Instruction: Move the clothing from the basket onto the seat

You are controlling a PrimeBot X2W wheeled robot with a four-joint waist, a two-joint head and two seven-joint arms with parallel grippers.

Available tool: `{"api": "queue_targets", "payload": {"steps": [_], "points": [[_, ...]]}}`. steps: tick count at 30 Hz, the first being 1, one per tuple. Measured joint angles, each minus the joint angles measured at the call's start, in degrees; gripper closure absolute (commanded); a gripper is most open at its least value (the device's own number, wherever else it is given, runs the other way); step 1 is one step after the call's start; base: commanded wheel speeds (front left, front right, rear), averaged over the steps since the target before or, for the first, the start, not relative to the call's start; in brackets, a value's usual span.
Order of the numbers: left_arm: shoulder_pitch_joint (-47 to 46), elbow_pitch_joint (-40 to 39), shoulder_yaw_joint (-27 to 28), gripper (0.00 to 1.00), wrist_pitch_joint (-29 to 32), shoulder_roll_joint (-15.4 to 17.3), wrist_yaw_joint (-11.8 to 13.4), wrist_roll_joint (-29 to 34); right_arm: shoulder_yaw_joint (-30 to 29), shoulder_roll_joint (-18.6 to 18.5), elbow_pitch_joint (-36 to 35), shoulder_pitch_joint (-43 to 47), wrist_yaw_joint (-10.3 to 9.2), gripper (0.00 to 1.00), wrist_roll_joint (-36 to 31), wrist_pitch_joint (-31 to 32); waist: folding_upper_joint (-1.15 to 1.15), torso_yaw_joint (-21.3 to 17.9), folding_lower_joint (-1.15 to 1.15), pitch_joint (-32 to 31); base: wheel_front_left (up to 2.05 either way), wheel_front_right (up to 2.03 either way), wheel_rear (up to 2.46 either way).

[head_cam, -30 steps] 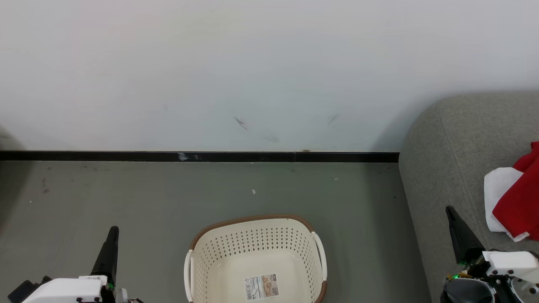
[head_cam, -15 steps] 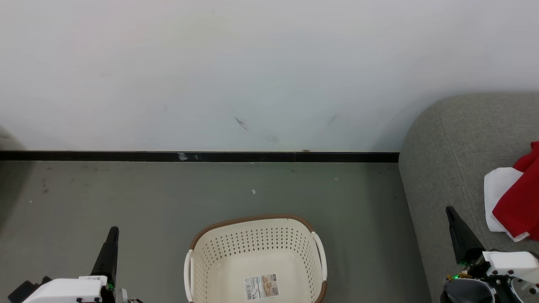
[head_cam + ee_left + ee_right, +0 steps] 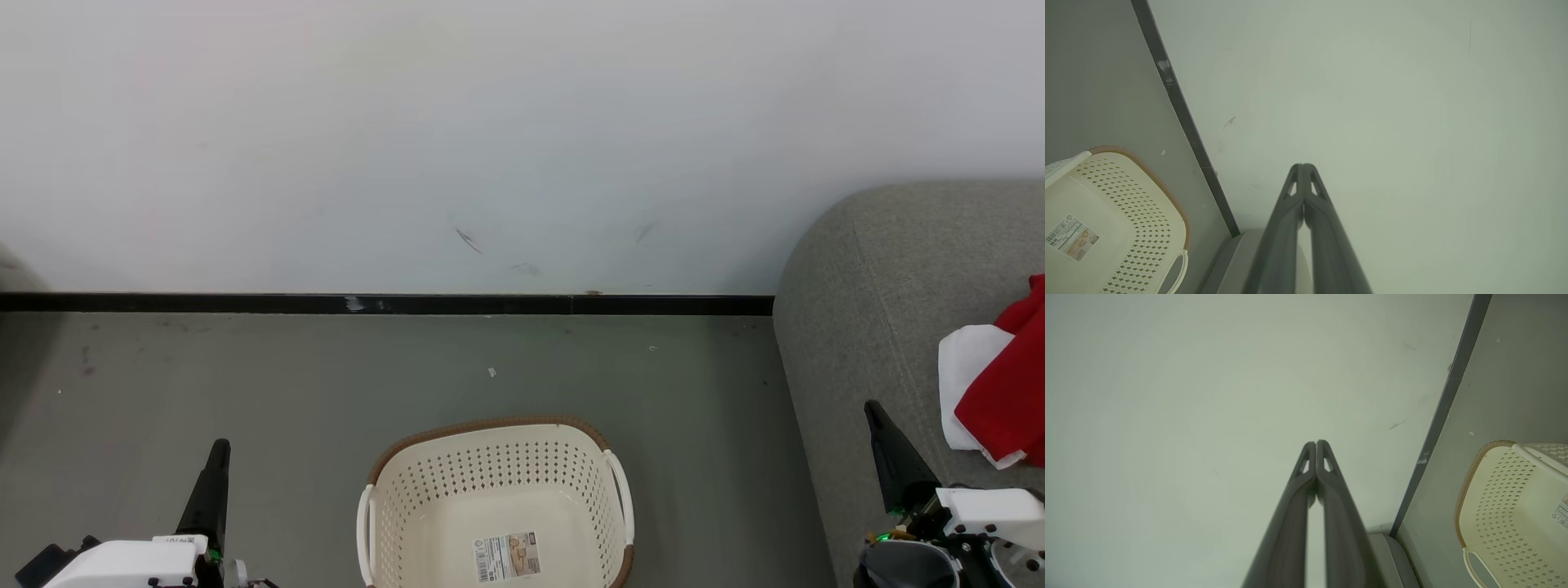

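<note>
On the seat (image 3: 865, 278), clothing (image 3: 1000, 400) lies; basket (image 3: 490, 469) looks empty.
Jaws of left gripper (image 3: 220, 447) and right gripper (image 3: 872, 408) are closed, empty; task seems done.

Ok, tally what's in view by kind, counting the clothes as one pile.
Grippers: 2 (left gripper, right gripper)
Basket: 1
Seat: 1
Clothes pile: 1
Total: 5

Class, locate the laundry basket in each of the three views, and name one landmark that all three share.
Head view: laundry basket at bottom centre.
Left wrist view: laundry basket in the lower left corner.
Right wrist view: laundry basket in the lower right corner.
Shared landmark: the black baseboard.
</note>
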Motion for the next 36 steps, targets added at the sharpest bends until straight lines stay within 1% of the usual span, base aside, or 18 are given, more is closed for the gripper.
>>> {"api": "queue_targets", "payload": {"steps": [36], "points": [[-0.1,0.3,0.1,1.0,0.0,0.0,-0.1,0.0,0.0,-0.1,0.0,0.0,0.0,1.0,0.1,0.0,0.0,0.0,-0.01,0.0,0.0,0.0,0.0]]}}
